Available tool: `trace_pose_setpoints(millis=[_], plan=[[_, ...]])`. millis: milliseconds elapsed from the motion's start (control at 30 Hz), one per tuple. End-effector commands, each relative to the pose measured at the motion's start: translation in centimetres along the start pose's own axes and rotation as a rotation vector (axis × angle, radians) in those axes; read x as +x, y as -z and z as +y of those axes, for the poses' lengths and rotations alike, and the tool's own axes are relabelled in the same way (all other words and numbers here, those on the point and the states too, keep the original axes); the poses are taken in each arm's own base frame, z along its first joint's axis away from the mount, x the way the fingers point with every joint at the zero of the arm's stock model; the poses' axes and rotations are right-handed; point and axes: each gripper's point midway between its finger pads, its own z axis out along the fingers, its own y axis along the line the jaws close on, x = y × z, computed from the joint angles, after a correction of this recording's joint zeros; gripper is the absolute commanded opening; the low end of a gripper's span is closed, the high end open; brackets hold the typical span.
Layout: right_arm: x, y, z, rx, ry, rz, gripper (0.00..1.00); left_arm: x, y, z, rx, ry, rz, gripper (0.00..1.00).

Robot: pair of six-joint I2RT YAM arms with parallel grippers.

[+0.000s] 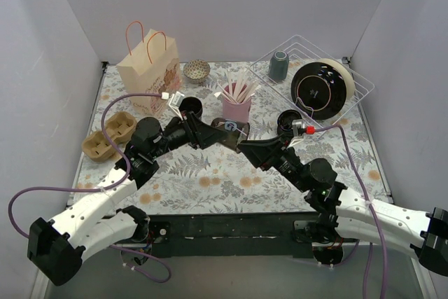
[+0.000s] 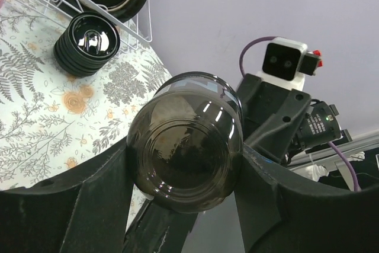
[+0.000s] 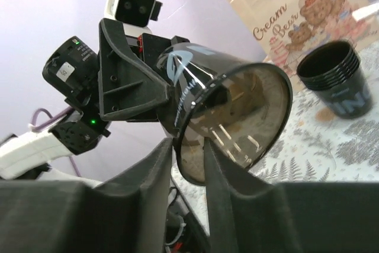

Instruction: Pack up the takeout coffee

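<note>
a: right up against the lenses is a lidless cup (image 3: pixel 237 111), lying sideways between the two arms. the left gripper (image 2: pixel 185 164) is clamped on its base end, a finger pressed to each side.
b: and the right gripper (image 3: pixel 188 146) nips the open rim, fingers almost together with the cup wall caught between them.
a: the takeout coffee (image 1: pixel 286 122) cup is in both. a stack of black lids stands on the floral table (image 1: pixel 210 180). it's off to the right of the joined grippers, close by the right wrist, just off the near corner of the wire rack (image 1: pixel 360 83).
b: count it out. one stack of black lids, one held cup, one stack of open black cups (image 1: pixel 190 108) by the left arm.
a: one pink holder of sticks (image 1: pixel 236 106) behind the grippers. one paper bag (image 1: pixel 148 71) and one patterned bowl (image 1: pixel 197 71) at the back, one cardboard carrier (image 1: pixel 108 134) on the left.
b: in the rack, one grey-blue tumbler (image 1: pixel 278 66) and one round black dish (image 1: pixel 329 92) tipped on edge.
</note>
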Motion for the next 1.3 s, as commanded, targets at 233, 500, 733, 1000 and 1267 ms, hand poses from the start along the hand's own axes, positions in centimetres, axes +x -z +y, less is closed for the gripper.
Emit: trace_pose_setpoints(millis=[233, 500, 733, 1000, 1267], plan=[[-2.6, -0.5, 2.6, -0.065, 0.278, -0.003, 0.01, -2.1, 0.6, 0.3, -0.101, -0.073, -0.060, 0.98], [-0.6, 2.7, -4.4, 0.273, 0.718, 0.468, 0.01, -7.2, 3.1, 6.5, -0.590, -0.320, -0.125, 0.98], [3.0, 5.0, -8.8, 0.448, 0.831, 0.932, 0.01, -9.5, 9.7, 14.6, -1.135, -0.430, -0.251, 0.98], [7.7, 4.9, -11.5, 0.461, 0.818, 1.203, 0.01, -8.9, 11.9, 14.9, -1.144, -0.447, -0.322, 0.98], [9.1, 4.3, -12.4, 0.502, 0.802, 1.222, 0.05, -9.4, 13.0, 14.2, -1.146, -0.453, -0.372, 0.98]])
